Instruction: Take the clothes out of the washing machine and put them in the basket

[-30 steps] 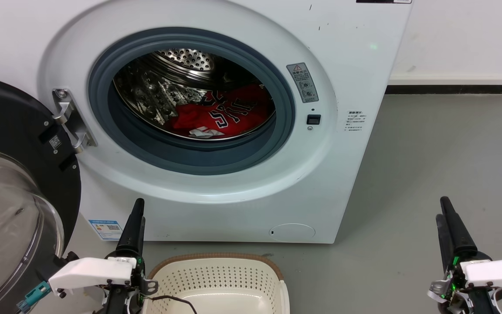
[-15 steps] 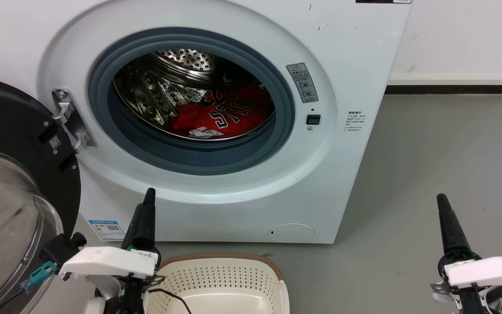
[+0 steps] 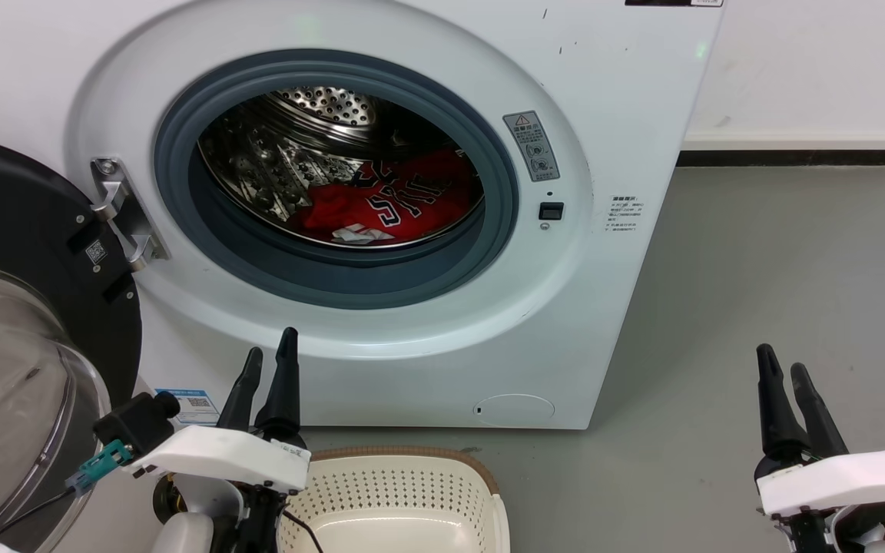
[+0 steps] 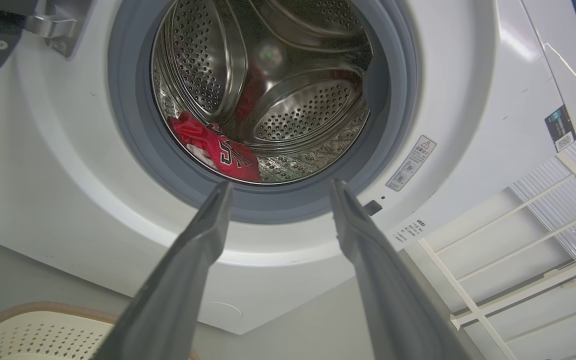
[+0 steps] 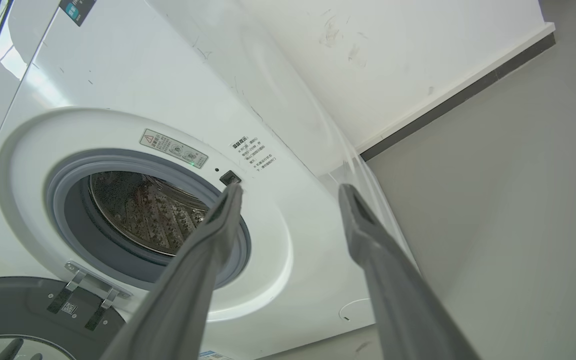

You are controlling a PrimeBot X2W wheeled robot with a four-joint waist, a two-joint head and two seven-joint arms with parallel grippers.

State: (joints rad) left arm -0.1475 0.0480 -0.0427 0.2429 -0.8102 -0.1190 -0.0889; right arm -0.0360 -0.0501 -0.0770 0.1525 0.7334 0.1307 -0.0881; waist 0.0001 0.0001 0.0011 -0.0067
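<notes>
The white washing machine (image 3: 627, 115) stands with its door (image 3: 20, 322) swung open to the left. Inside the steel drum (image 3: 289, 153) lies a red jersey (image 3: 404, 200) with a small white cloth (image 3: 356, 233) at its front edge; the left wrist view shows the jersey (image 4: 215, 147) too. The cream basket (image 3: 389, 499) sits on the floor below the porthole. My left gripper (image 3: 268, 359) is open beside the basket's left rim, fingers pointing up at the washer front. My right gripper (image 3: 783, 370) is open over the floor at the lower right, holding nothing.
Grey floor (image 3: 780, 269) stretches to the right of the washer up to a white wall with a dark skirting strip (image 3: 796, 157). The open door's glass bowl (image 3: 4, 384) bulges close to my left arm. A white shelf frame (image 4: 518, 270) appears in the left wrist view.
Both grippers have stayed open. The left gripper has moved right and slightly up toward the porthole. The right gripper has shifted a little to the left.
</notes>
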